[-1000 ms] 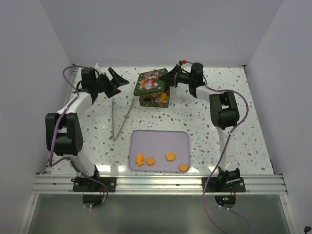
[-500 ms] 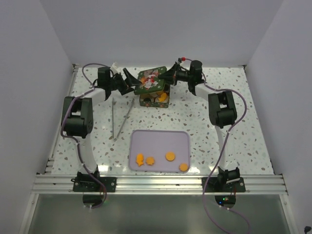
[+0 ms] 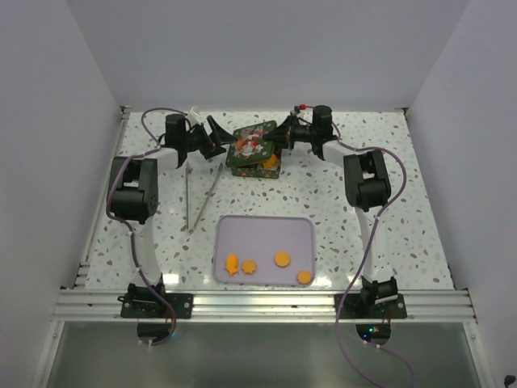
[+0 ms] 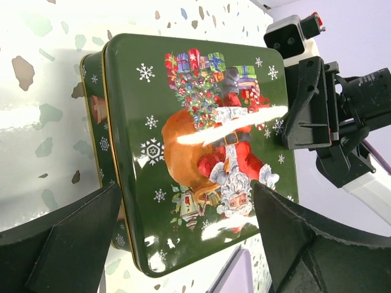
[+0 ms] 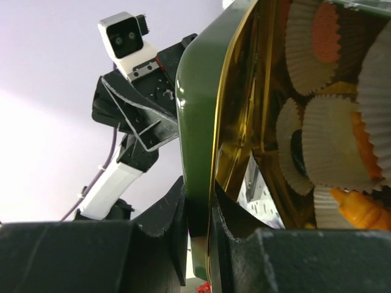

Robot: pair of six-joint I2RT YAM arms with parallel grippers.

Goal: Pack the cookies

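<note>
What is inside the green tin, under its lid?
The right wrist view shows white paper cups holding orange cookies in the tin, and something dark in one cup. The Santa lid, pinched by the right gripper, covers the rest from above.

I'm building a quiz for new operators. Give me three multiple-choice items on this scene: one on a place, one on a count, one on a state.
1. Where is the tin relative to the tray?
A. beyond it
B. on it
C. nearer than it

2. How many cookies lie on the tray?
A. two
B. four
C. seven

3. What is the right gripper doing?
A. hanging open over the tray
B. pinching the lid by its rim
C. holding a cookie

Key:
1 A, the top view shows the tin at the far side.
2 B, four orange pieces show there.
3 B, the right wrist view shows its fingers closed on the green rim.
</note>
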